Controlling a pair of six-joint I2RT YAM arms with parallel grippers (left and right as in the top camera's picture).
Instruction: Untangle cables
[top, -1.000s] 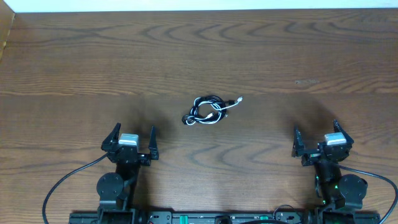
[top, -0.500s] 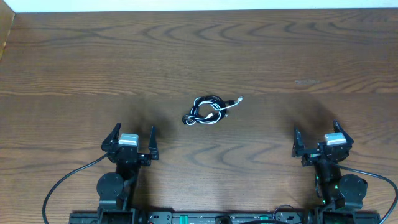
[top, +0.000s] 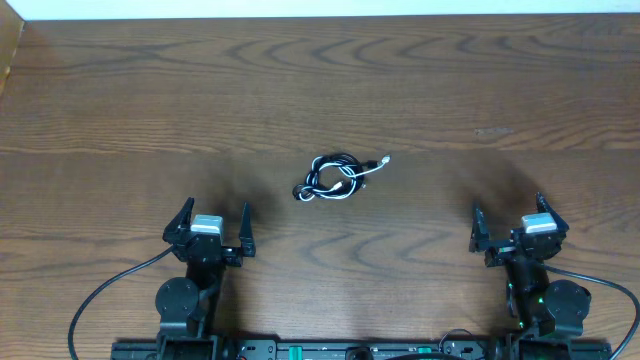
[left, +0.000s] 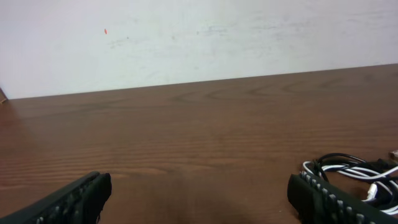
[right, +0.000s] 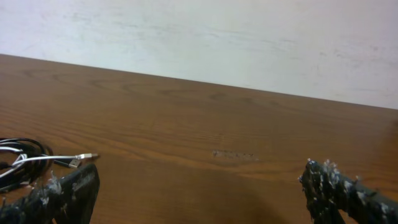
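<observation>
The cables (top: 338, 177), one white and one black, lie knotted into a small bundle in the middle of the wooden table (top: 320, 90), a white plug end pointing right. The left wrist view catches the bundle (left: 357, 171) at its right edge, beyond the right finger. The right wrist view has the cables (right: 22, 162) at its left edge, with a plug tip near the left finger. My left gripper (top: 212, 225) rests open at the near left, well short of the bundle. My right gripper (top: 512, 222) stands open at the near right. Neither holds anything.
A white wall runs along the table's far edge (top: 320, 14). A thick black wire loops from the left gripper to the near edge, and another wire (top: 600, 282) from the right gripper. A faint scuff (top: 493, 131) marks the wood at right.
</observation>
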